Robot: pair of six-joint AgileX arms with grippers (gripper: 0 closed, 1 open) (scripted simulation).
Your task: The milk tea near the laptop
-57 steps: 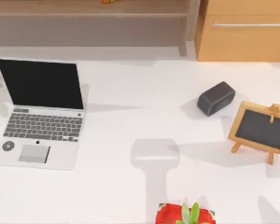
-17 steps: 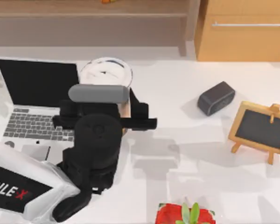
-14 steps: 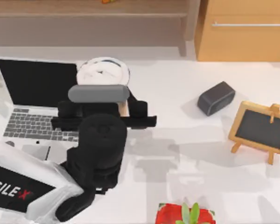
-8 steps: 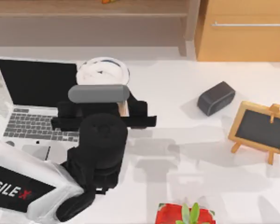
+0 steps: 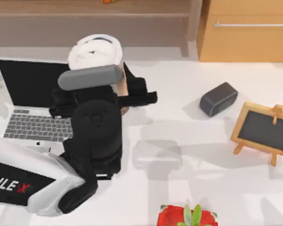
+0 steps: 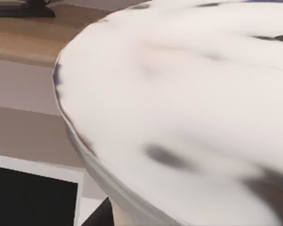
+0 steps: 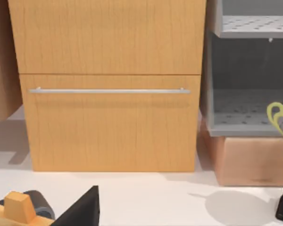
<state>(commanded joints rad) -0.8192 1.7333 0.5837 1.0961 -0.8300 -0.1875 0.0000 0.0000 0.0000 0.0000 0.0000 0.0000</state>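
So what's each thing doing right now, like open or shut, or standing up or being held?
milk tea: upright, lid on, held by the left gripper beside the laptop's screen.
laptop: open, screen black.
speaker: lying on the table, untouched.
chalkboard easel: standing, board blank.
drawer: shut.
potted plant: upright at the near edge.

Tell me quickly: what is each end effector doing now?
Left end effector: closed on the milk tea, beside the laptop.
Right end effector: holding nothing.
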